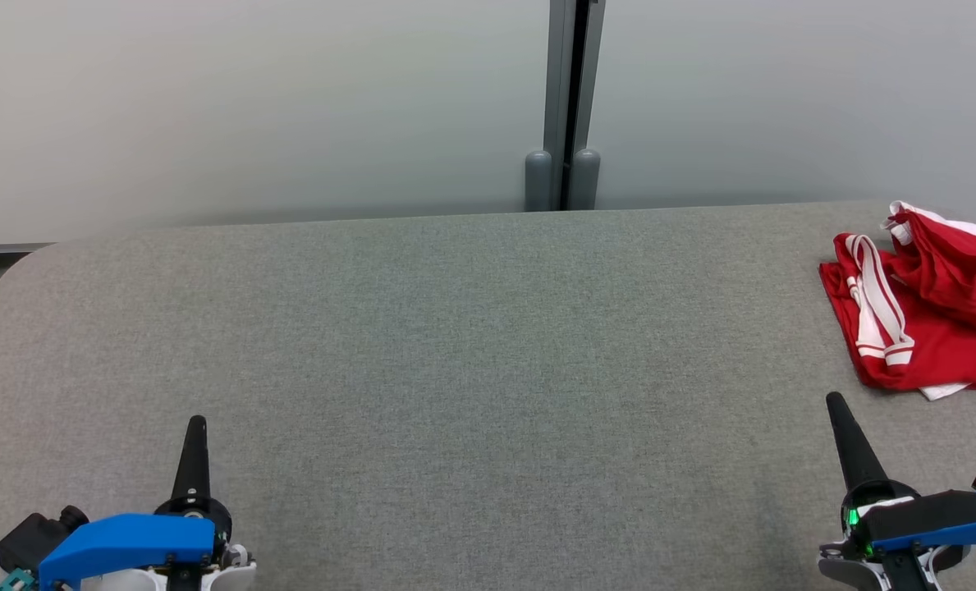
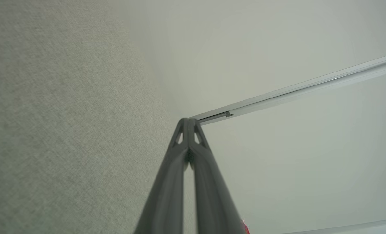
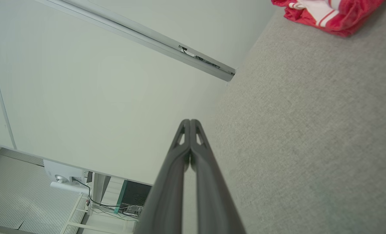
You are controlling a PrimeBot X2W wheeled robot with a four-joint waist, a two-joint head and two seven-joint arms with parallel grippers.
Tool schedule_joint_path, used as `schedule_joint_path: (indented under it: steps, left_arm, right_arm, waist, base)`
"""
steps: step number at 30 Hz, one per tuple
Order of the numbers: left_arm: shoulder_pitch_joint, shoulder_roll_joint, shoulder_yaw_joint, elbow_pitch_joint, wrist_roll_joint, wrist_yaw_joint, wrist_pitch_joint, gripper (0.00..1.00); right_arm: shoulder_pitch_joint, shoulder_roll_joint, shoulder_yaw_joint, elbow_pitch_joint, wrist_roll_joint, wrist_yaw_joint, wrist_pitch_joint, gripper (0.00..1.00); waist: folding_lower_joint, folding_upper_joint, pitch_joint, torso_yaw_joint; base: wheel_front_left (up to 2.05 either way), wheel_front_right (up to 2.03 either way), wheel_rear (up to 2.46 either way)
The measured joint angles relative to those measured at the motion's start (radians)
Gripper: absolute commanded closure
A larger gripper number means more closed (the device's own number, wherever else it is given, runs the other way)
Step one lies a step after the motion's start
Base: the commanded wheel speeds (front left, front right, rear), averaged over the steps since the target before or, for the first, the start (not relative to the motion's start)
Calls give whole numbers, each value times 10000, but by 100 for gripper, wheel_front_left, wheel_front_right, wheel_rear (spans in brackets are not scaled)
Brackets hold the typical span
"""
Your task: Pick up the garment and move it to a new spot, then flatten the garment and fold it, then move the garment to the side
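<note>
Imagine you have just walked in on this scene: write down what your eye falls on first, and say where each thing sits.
The red garment with white stripes catches the eye first, lying crumpled at the far right of the grey table. Next come the left end effector and the right end effector, both shut, at the near left and near right, well apart from each other.

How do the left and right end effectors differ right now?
The right end effector is close to the red garment; the left end effector is far across the grey table from it. In the head view the right one leans leftward; the left one stands nearly upright. Both are shut and empty.
</note>
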Motion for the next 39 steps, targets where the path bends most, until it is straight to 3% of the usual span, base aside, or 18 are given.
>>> schedule_joint_path:
  steps: [39]
  left_arm:
    - [-393, -138, 441, -199, -2807, -21, 830, 100]
  right_arm:
    - [-351, 40, -61, 311, 3214, 0, 341, 100]
  waist:
    - [-2, 0, -68, 38]
  base:
    - [0, 0, 0]
